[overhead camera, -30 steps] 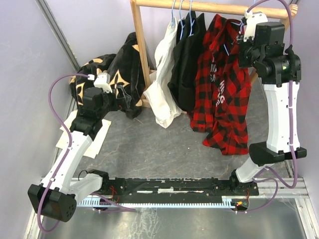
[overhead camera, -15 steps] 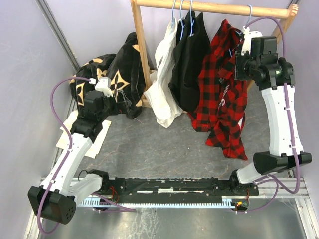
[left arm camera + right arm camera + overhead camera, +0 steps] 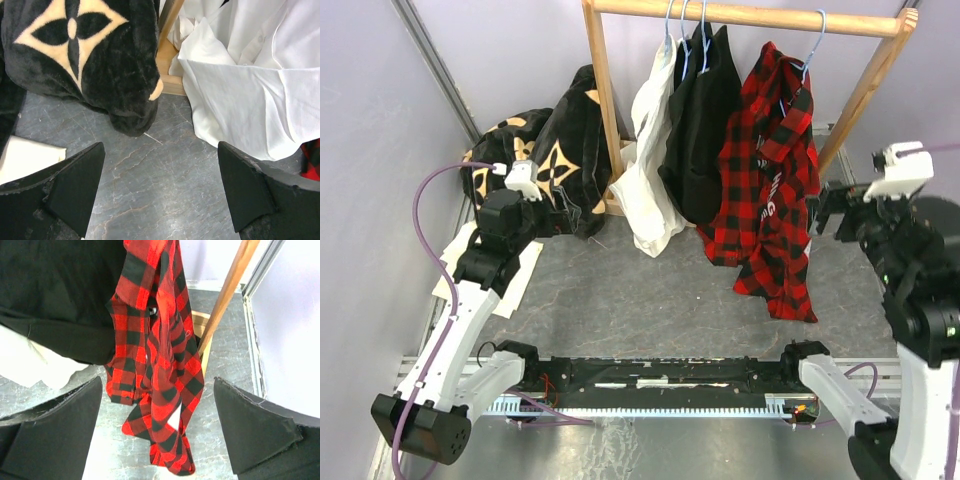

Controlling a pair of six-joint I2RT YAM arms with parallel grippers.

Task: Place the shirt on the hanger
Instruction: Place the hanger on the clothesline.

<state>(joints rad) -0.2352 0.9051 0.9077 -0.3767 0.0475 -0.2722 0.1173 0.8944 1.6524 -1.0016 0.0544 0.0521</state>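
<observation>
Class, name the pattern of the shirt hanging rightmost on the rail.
The shirt is red-and-black plaid, clearest in the right wrist view.

the shirt (image 3: 770, 200) hides the frame of the hanger (image 3: 816, 38), only its hook showing

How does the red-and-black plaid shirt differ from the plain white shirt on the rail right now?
The red-and-black plaid flannel shirt hangs toward the right end of the pale wooden rail; the plain white shirt hangs toward the left. The plaid one carries white lettering and hangs twisted; the white one looks unmarked. Both hang from light-blue wire hangers.
</observation>
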